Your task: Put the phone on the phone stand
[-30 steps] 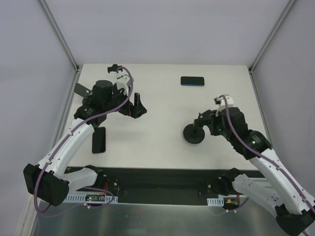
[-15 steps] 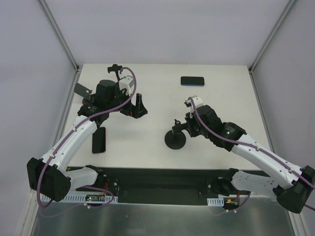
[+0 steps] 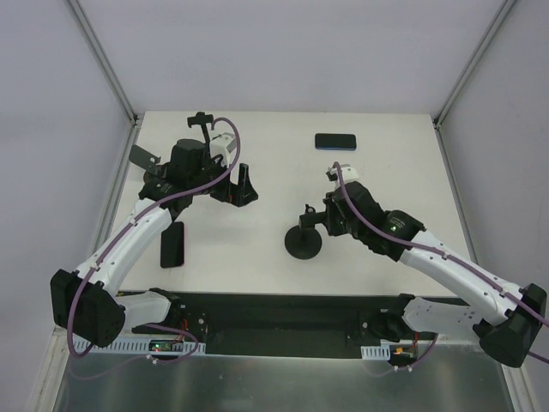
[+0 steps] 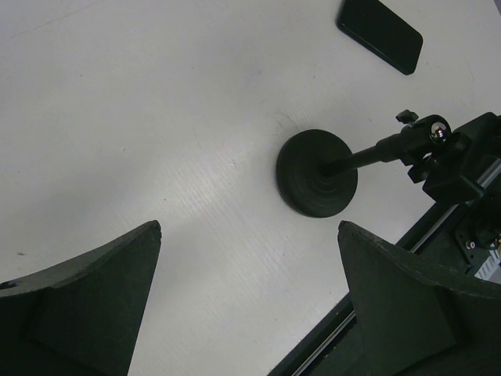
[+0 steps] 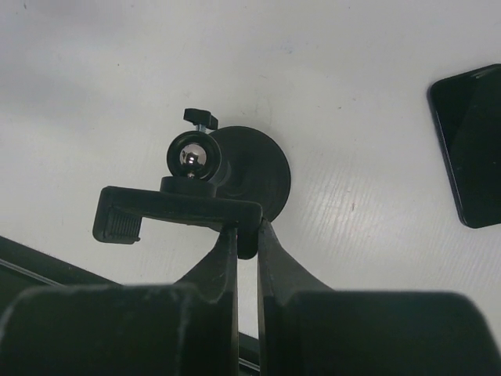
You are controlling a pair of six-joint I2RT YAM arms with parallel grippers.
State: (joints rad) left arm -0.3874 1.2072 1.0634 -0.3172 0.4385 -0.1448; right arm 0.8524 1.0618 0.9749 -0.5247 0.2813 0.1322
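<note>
The phone stand has a round black base (image 3: 303, 244) near the table's middle, a stem leaning right, and a clamp on top (image 5: 178, 211). My right gripper (image 3: 326, 219) is shut on the end of that clamp (image 5: 247, 235). One black phone (image 3: 172, 245) lies flat at the front left. A second phone (image 3: 334, 142) lies at the back. My left gripper (image 3: 238, 189) hovers open and holds nothing, left of the stand. In the left wrist view its gap (image 4: 249, 227) frames bare table, with the stand's base (image 4: 317, 173) beyond.
A dark flat strip (image 3: 142, 157) lies at the table's left edge. A black rail (image 3: 283, 311) runs along the near edge by the arm bases. White walls close in the table on three sides.
My right gripper has dragged the phone stand left, from the right side towards the table's middle. The left gripper has shifted only slightly and stays open.
</note>
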